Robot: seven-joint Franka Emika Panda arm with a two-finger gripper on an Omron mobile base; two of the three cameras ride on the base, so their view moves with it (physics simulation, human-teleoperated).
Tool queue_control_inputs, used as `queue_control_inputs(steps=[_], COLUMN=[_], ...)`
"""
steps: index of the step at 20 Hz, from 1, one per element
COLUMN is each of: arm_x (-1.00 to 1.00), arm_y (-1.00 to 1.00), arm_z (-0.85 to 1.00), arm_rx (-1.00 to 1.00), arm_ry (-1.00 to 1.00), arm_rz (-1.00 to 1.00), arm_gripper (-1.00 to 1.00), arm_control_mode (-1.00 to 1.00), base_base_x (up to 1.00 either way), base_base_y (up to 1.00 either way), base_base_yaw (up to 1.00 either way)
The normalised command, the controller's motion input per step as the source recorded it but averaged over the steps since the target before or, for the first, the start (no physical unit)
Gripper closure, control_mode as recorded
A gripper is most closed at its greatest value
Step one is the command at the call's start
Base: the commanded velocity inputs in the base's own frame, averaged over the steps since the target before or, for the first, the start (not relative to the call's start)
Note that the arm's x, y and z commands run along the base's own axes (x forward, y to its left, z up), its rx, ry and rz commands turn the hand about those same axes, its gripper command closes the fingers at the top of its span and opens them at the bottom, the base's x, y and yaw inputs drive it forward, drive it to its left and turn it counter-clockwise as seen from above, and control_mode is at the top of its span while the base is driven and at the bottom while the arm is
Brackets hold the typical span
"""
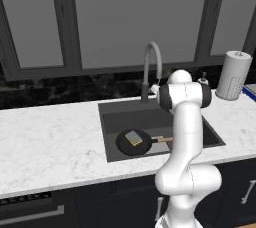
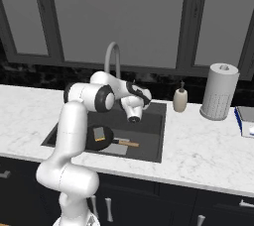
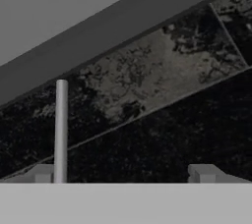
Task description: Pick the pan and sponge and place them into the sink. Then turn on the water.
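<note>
Here a white marble worktop (image 1: 50, 142) is seen below dark-framed windows (image 1: 130, 17) and a black marbled backsplash (image 3: 162, 80), with a paper towel roll (image 2: 219, 91) and a soap bottle (image 2: 180, 99) standing on it. The end effector (image 2: 134, 116) is held above the sink (image 2: 149, 136), its jaws spread wide and nothing gripped. The pan (image 1: 134, 142) lies in the sink below and nearer the robot, with the sponge (image 1: 133, 138) resting in it. The faucet (image 3: 61, 129) rises just ahead of the fingers.
</note>
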Motion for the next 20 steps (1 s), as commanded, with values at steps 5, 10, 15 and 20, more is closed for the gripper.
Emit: queue_control_inputs(steps=[5, 10, 15, 20], arm_x=[-0.29, -0.39, -0.29, -0.03], arm_y=[-1.0, -0.98, -0.82, -0.13], arm_z=[0.02, 0.03, 0.0, 0.0], arm_rx=[0.32, 0.33, 0.26, 0.03], arm_ry=[-0.02, -0.04, -0.03, 0.0], arm_rz=[0.0, 0.0, 0.0, 0.0], arm_gripper=[-1.0, -1.0, -1.0, -1.0], arm_control_mode=[-1.0, -1.0, -1.0, -1.0], base_base_x=[0.0, 0.0, 0.0, 0.0], base_base_y=[0.0, 0.0, 0.0, 0.0], base_base_yaw=[0.0, 0.0, 0.0, 0.0])
